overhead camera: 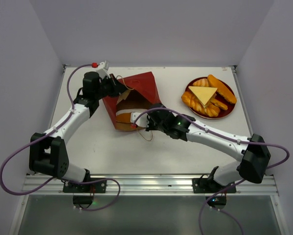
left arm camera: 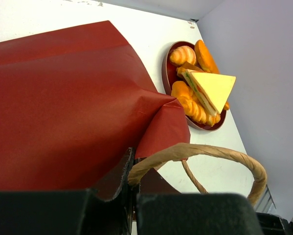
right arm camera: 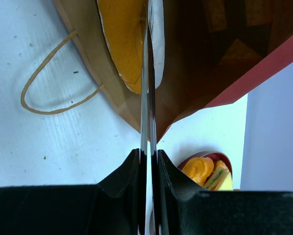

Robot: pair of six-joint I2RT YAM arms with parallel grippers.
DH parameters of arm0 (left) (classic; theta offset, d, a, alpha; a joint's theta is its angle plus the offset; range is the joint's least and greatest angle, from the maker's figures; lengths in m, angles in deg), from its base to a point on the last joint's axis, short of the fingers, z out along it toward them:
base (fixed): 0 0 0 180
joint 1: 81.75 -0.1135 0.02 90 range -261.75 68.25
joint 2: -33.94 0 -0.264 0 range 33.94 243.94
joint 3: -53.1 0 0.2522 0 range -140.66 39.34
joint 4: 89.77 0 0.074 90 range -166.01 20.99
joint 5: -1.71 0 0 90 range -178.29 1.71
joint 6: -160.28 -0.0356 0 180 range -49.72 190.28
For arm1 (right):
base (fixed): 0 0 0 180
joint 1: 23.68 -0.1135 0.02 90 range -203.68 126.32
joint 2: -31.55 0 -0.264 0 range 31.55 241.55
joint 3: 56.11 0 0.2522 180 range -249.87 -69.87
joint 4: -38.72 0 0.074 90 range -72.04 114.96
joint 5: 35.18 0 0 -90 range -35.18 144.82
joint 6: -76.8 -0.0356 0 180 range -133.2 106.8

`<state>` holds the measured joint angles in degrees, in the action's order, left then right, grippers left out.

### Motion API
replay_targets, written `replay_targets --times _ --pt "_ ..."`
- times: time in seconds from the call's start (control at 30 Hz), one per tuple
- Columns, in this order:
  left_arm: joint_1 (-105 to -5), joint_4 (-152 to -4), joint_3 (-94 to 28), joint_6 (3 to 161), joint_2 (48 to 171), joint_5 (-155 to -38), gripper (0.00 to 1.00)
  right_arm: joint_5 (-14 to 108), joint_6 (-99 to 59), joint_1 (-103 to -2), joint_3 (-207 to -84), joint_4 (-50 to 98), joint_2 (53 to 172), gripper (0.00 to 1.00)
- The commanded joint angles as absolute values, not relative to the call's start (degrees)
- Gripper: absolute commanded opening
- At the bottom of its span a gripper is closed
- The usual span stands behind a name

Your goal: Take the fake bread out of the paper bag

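The red paper bag [overhead camera: 141,88] lies on its side, its brown inside open toward the near edge. My left gripper [overhead camera: 118,88] is shut on the bag's rim and its looped handle [left arm camera: 200,151], holding the mouth up; it also shows in the left wrist view [left arm camera: 129,182]. My right gripper [overhead camera: 145,120] is at the bag's mouth, shut on a thin flat piece of fake bread [right arm camera: 124,44], orange with a white edge, which is still partly in the bag [right arm camera: 210,49]. This piece shows in the top view [overhead camera: 125,117]. More fake bread [overhead camera: 205,94] is piled on a dark-red plate [overhead camera: 229,111].
The plate [left arm camera: 167,73] of pastries stands at the back right, close to the bag's right corner. The bag's second handle [right arm camera: 48,90] lies loose on the white table. White walls close in the table at the left, back and right.
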<state>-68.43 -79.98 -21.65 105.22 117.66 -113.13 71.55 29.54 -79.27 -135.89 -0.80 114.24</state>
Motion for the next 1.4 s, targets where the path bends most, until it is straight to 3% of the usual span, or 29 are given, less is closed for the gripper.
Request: replay_targets --times 0.0,1.37 --pt "-68.13 -80.32 -23.77 105.44 117.00 -111.93 0.00 70.64 27.58 -79.05 -135.97 0.00 110.21 0.00" --pt "-68.13 -80.06 -28.51 107.11 119.98 -108.06 0.00 66.77 26.00 -76.67 -133.24 -9.05 92.19 0.00"
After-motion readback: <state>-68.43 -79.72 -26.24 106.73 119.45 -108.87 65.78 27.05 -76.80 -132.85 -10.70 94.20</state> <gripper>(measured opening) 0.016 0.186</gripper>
